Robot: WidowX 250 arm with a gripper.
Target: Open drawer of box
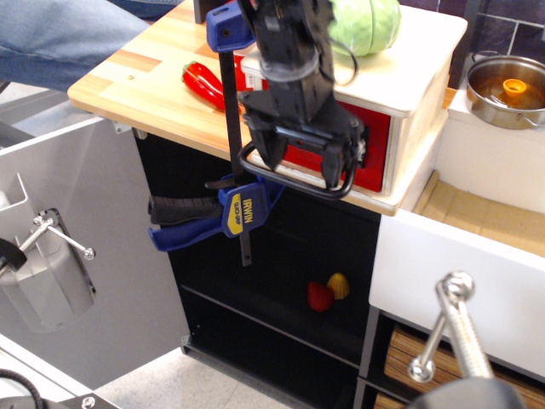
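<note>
The box (407,70) is pale cream with a flat top and stands on the wooden countertop (145,85). Its red drawer (375,150) faces the front and looks shut or nearly shut. The drawer's black loop handle (294,182) hangs out over the counter edge. My gripper (300,158) is directly in front of the drawer face, pointing down, with its fingers (261,146) spread wide just above the loop. It looks open and holds nothing. The arm hides most of the drawer front.
A blue bar clamp (239,211) grips the counter edge left of the handle. A red pepper (203,83) lies on the counter and a green cabbage (368,22) sits on the box. A pot (508,90) and a white cabinet drawer (451,264) are at the right.
</note>
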